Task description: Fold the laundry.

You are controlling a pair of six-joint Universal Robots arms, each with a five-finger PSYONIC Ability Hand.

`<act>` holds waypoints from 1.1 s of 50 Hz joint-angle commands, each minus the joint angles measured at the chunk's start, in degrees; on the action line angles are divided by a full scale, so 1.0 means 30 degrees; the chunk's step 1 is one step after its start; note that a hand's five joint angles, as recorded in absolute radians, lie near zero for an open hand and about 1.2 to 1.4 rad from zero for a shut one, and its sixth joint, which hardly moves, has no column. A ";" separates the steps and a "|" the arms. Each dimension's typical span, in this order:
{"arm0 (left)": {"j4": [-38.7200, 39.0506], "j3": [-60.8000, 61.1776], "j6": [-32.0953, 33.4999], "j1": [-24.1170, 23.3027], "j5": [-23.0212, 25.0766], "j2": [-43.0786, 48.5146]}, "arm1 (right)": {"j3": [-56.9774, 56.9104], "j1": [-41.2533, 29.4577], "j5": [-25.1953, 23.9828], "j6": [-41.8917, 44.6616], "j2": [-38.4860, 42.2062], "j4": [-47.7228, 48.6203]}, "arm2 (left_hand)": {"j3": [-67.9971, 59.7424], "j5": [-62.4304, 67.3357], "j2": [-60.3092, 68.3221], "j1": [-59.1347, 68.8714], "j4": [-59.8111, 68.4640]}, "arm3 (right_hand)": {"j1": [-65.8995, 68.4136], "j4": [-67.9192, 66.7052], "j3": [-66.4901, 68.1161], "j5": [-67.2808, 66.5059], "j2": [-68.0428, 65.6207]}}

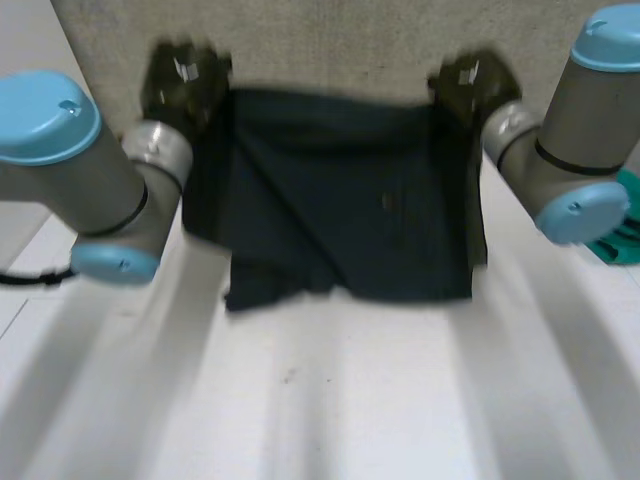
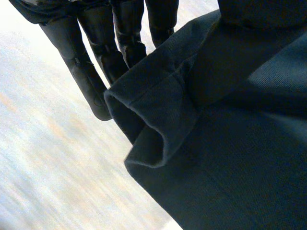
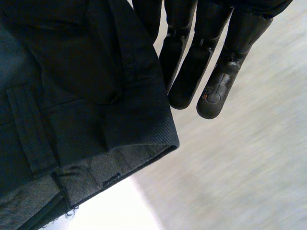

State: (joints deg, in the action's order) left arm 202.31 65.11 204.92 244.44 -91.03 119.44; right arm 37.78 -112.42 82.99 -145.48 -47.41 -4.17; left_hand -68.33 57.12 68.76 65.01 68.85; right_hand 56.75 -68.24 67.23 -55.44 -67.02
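1. The white table is taking up most of the head view, with a grey surface lying past its far edge.
2. The dark garment is hanging stretched between the two hands at the far middle of the table. Its top edge is running straight from hand to hand, and its lower edge is trailing unevenly towards the near side.
3. The left arm and the right arm are reaching forward on either side of the cloth.
4. The left hand is gripping the garment's far left corner. In its wrist view its fingers are lying straight, and the cloth is running up into the hand beside them, a rolled hem sagging open below.
5. The right hand is gripping the far right corner. Its fingers are also pointing straight, with the cloth going up beside them and a waistband showing its grey inner face.
6. A teal object is sitting at the table's right edge, partly behind the right arm.
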 commanded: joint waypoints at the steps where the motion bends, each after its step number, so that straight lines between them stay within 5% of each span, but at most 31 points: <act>1: 0.9082 -0.1255 -0.0073 -0.0036 -0.0153 -0.1023 | -0.1080 -0.0084 0.0256 -0.1719 -0.0512 1.0370 | -0.3891 0.4293 0.3746 0.4997 0.3718 | 0.7751 -0.3921 0.4257 -0.4853 -0.4327; 8: 0.8475 -0.0554 -0.0102 -0.0271 -0.0651 -0.1523 | -0.1665 -0.0084 0.0227 -0.2394 -0.0662 0.9829 | -0.3891 0.4293 0.3746 0.4997 0.3718 | 0.7751 -0.3921 0.4257 -0.4853 -0.4327; 14: 0.6717 0.1847 -0.0132 -0.0241 -0.0710 -0.1728 | -0.1987 -0.0055 -0.0212 -0.2511 0.0157 0.6286 | -0.3891 0.4293 0.3746 0.4997 0.3718 | 0.7751 -0.3921 0.4257 -0.4853 -0.4327; 24: 0.1416 0.5628 -0.0161 -0.1149 -0.1090 -0.0587 | -0.1783 0.0004 -0.2525 -0.1666 0.3785 0.0170 | -0.3891 0.4293 0.3746 0.4997 0.3718 | 0.7751 -0.3921 0.4257 -0.4853 -0.4327; 31: -0.2422 0.7473 -0.0132 -0.1676 -0.2935 -0.0379 | -0.1023 -0.0376 -0.2438 0.1647 0.4701 -0.3822 | -0.3891 0.4293 0.3746 0.4997 0.3718 | 0.7751 -0.3921 0.4257 -0.4853 -0.4327; 46: -0.8717 1.2921 0.0483 -0.2525 -0.2995 -0.7554 | 1.0311 -0.0202 -0.2176 0.2000 -0.3968 -0.5906 | -0.3891 0.4293 0.3746 0.4997 0.3718 | 0.7751 -0.3921 0.4257 -0.4853 -0.4327; 53: -1.0482 1.3569 0.0308 -0.3375 -0.2966 -0.7675 | 1.4854 -0.0201 -0.2176 0.2907 -0.6928 -0.6463 | -0.3891 0.4293 0.3746 0.4997 0.3718 | 0.7751 -0.3921 0.4257 -0.4853 -0.4327; 55: -1.0483 1.3570 0.0308 -0.3610 -0.2937 -0.7588 | 1.6022 -0.0201 -0.2292 0.3432 -0.7280 -0.6288 | 0.1493 -0.1091 -0.1638 -0.0387 -0.1666 | 0.7751 -0.3921 0.4257 -0.4853 -0.4327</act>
State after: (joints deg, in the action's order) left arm 173.55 104.99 206.19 235.80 -100.00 96.30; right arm 75.69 -113.03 76.45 -138.51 -64.07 -22.94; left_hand -68.46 57.12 68.93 65.01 68.85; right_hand 56.75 -68.25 68.10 -55.45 -67.02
